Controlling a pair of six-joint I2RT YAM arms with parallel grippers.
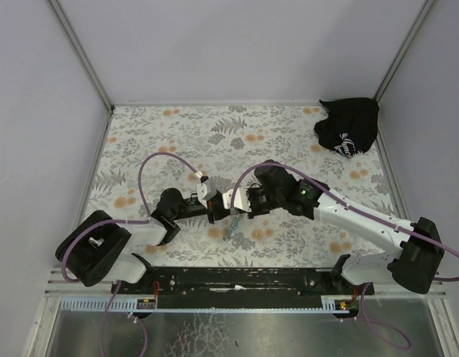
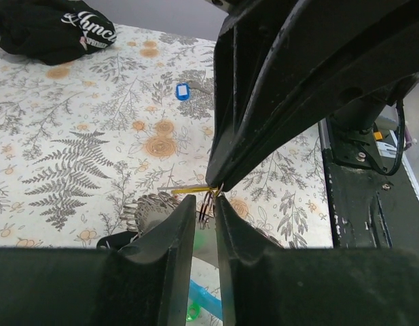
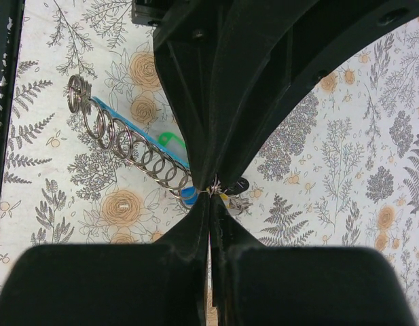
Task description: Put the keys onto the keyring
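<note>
Left claw (image 2: 204,207), right claw (image 3: 210,204), keyring (image 3: 128,146) between

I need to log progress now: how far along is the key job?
Done: several keys threaded; the blue key lies loose on the table, apart from the keyring. In hand: the right gripper pinches the keyring's end, the left gripper right beside it. Left: threading that key on, at least.
</note>
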